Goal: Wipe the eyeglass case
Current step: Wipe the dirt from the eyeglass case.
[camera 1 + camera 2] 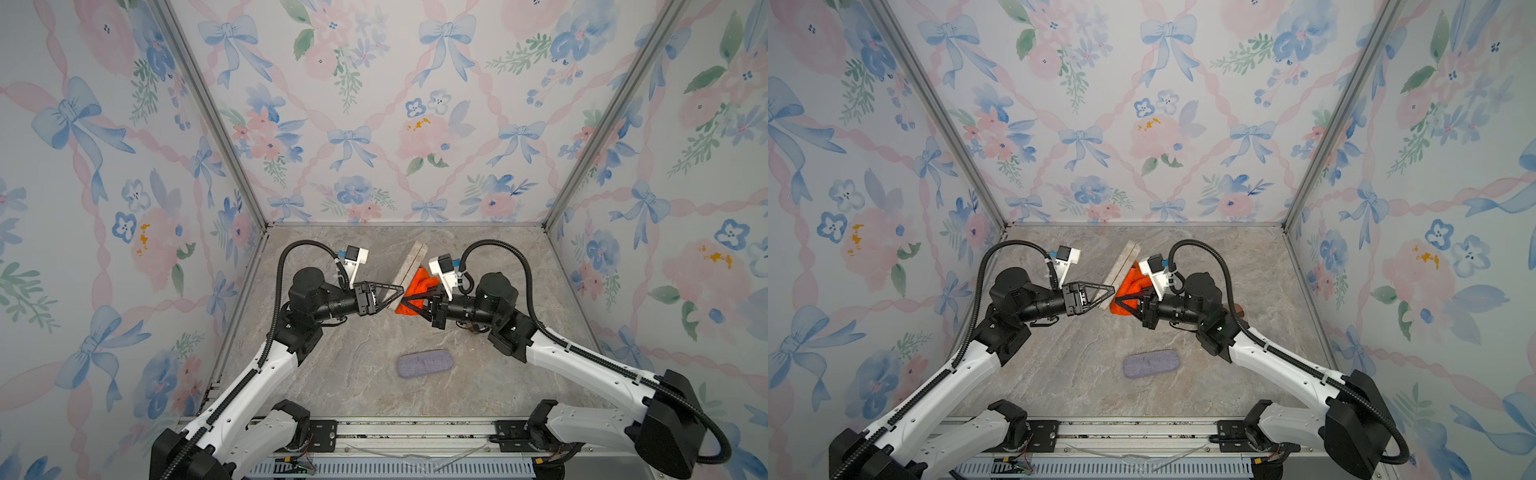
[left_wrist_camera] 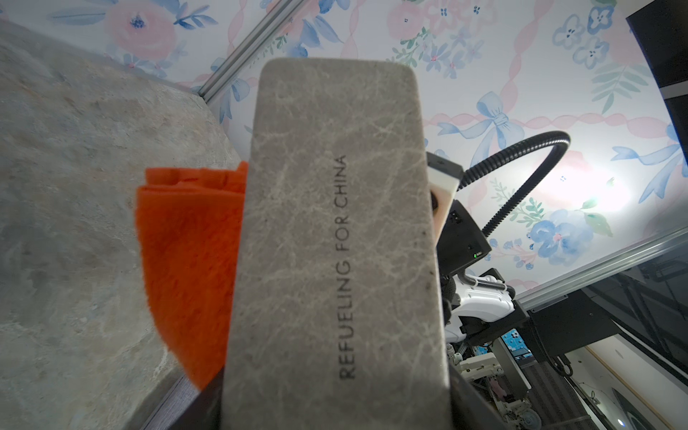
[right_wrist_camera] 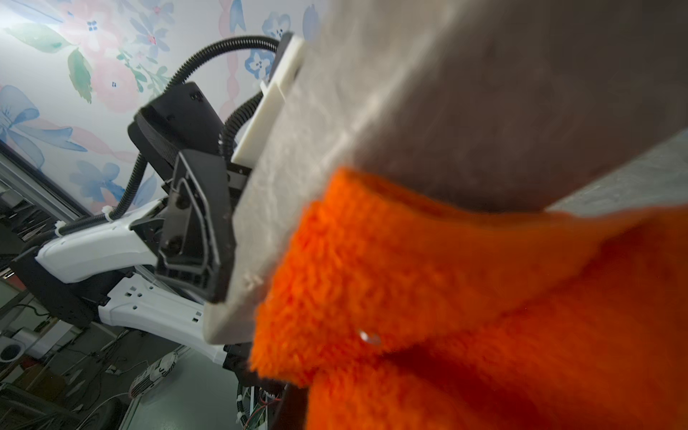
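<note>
- Orange cloth (image 3: 465, 305) is closest to the lens in the right wrist view. It fills the lower right of the frame, and its fluffy face lies against the eyeglass case (image 3: 372, 123), which crosses the upper right.
- Right claw (image 1: 409, 301) is clenched on this cloth. In both top views it sits at the centre of the frame, almost tip to tip with the left claw (image 1: 397, 296).
- Left claw grasps the eyeglass case by one short end. The case is turned on its long edge and points to the upper middle of the frame. Its far end is clear of the table (image 1: 332, 374).
- Seen from the left wrist, the printed side of the case fills the middle of the frame. The cloth shows only at its left, so the cloth touches the opposite side.
- My judgement is that the step in hand is rubbing that hidden side. To do it well, the cloth should slide along the whole length with light, even pressure.
- Meanwhile the left claw should hold firm, so the case does not twist or slip out.
- After that, the printed side probably needs the same wipe.
- Grey-blue pouch (image 1: 424, 364) lies flat at the lower centre of both top views, well apart from both claws.
</note>
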Robot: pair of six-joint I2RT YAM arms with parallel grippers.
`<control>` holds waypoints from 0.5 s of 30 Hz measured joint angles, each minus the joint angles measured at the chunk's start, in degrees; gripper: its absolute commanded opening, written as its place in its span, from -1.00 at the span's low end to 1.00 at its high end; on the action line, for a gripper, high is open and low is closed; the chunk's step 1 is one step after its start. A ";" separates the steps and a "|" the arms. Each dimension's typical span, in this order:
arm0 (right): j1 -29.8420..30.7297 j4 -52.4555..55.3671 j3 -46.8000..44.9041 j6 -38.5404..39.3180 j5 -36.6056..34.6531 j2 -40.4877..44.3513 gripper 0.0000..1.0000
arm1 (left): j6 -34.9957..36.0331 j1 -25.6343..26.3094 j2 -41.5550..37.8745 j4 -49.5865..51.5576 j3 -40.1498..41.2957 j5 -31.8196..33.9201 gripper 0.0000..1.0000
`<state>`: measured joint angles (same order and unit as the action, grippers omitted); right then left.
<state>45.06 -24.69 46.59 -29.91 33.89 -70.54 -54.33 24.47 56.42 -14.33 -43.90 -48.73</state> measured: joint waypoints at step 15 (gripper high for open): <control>-13.94 6.49 11.87 1.64 0.17 -0.61 -1.00 | 0.13 -0.59 -2.45 -1.11 2.67 -1.36 -0.37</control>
<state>31.11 -18.20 58.46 -28.27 34.06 -71.16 -54.19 23.88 53.98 -15.44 -41.23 -50.09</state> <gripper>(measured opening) 0.109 0.677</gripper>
